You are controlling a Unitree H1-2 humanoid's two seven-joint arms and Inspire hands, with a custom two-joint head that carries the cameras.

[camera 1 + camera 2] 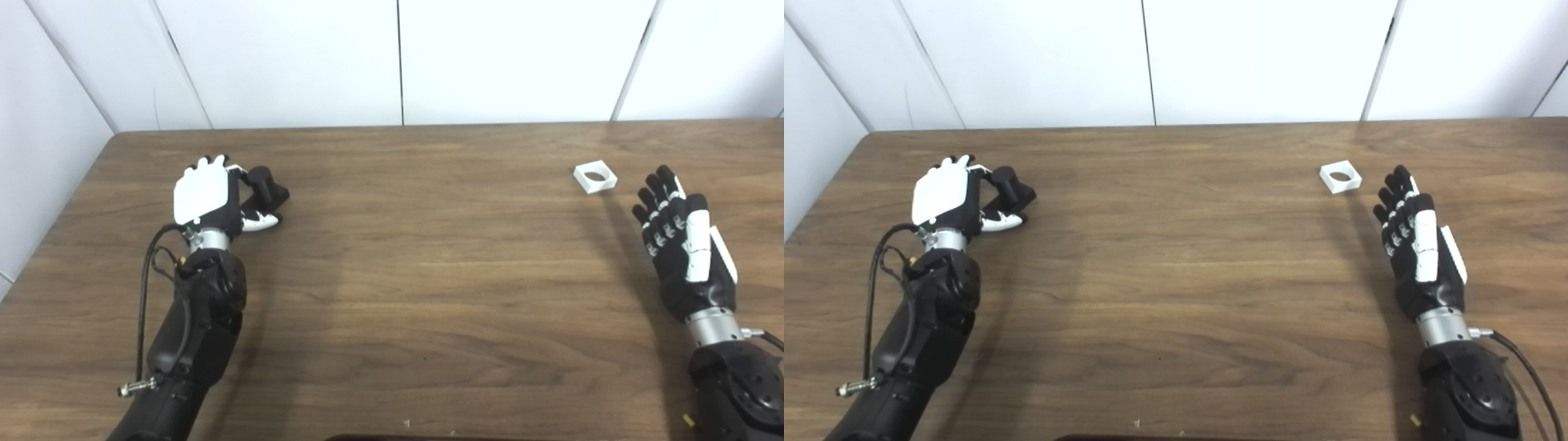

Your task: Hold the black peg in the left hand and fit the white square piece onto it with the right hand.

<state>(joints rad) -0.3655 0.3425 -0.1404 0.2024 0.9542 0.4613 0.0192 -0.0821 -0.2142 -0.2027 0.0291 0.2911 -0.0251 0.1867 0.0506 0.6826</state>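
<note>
Surface: wooden surface (392, 275), white wall panels behind.
Left eye view: left hand (205, 196) curls around the black peg (263, 184) at far left, grip apparently closing (contact unclear).
Right eye view: right hand (1418, 245) open, empty, just beside the white square piece (1340, 177).
Next, likely: right hand reaches forward-left to grasp it.

Wooden table (429, 257); white panel wall (490, 55); yellow speck (688, 419), maybe debris.

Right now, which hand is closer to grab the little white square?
The right hand. It hovers open just beside the white square piece, while the left hand is far across the table at the black peg.
</note>
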